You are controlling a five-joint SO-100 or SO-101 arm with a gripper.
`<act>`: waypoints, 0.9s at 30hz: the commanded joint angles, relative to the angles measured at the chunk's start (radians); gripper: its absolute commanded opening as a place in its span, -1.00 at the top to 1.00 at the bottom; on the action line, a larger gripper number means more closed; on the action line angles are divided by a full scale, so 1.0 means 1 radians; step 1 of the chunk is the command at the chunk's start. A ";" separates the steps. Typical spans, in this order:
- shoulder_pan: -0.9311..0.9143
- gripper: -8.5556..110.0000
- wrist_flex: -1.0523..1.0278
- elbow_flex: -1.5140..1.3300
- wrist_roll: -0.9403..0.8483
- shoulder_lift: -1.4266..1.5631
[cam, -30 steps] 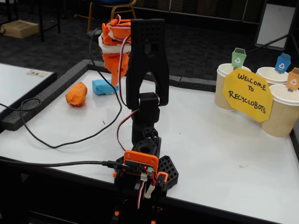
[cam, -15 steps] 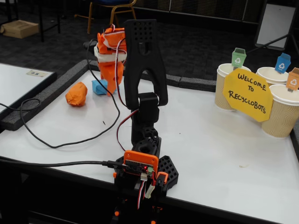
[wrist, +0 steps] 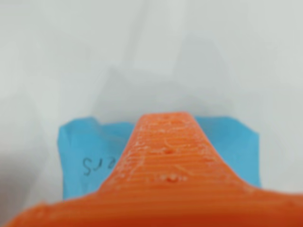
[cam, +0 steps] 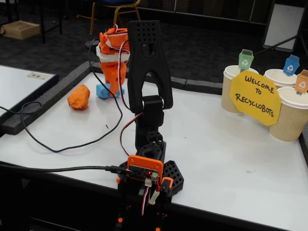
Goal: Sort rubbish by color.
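Fixed view, from the left of the frame: an orange wad (cam: 79,97) lies on the white table (cam: 231,144) at upper left, apart from the light blue wad (cam: 102,90) just to its right. The orange gripper (cam: 113,89) reaches down onto the blue wad, covering its right part; whether the jaws are open or closed around it cannot be told. At centre stands the black arm (cam: 149,72). At far right three paper cups (cam: 290,114) carry small coloured tags behind a yellow sign (cam: 254,97). Wrist view shows a blurred orange finger (wrist: 165,156) over the blue wad (wrist: 80,156).
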State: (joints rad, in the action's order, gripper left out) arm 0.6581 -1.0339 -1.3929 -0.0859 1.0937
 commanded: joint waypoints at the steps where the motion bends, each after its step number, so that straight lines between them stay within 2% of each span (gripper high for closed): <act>1: 0.000 0.85 -0.026 0.055 -0.008 0.265; 17: -0.103 0.85 -0.094 -0.603 -0.008 1.227; 27: -0.101 0.85 -0.213 -0.790 -0.008 1.652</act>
State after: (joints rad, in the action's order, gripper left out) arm 0.5737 -1.2241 -2.2043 -0.0874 2.5418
